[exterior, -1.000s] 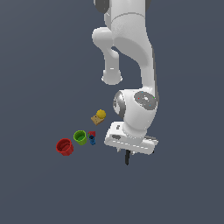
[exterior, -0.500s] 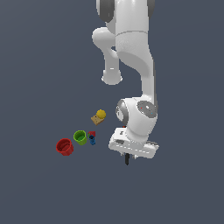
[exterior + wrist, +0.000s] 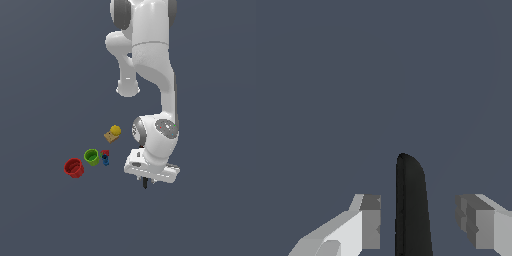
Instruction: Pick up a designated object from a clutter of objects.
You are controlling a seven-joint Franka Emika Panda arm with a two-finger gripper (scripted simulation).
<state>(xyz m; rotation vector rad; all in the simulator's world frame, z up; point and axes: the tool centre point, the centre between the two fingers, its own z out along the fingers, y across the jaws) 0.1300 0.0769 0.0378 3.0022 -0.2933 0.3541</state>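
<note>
The black clamp (image 3: 412, 210) shows in the wrist view as one long dark handle with a rounded end, standing between the two fingers of the pincer (image 3: 418, 222). A gap shows on each side of the handle, so the fingers are spread and not pressed against it. In the exterior view only a short dark stub (image 3: 145, 183) shows under the white hand of the arm (image 3: 150, 150); whether that is the clamp or a finger cannot be told.

The rest of the clutter lies on the grey floor (image 3: 50, 75), toward the exterior view's left of the hand. Nearest are a blue-red small piece (image 3: 105, 157) and, just beside it, a green cup (image 3: 91, 157). Further left stands a red cup (image 3: 74, 168). A yellow ball (image 3: 115, 130) sits on a tan block (image 3: 110, 136), apart from the cups.
</note>
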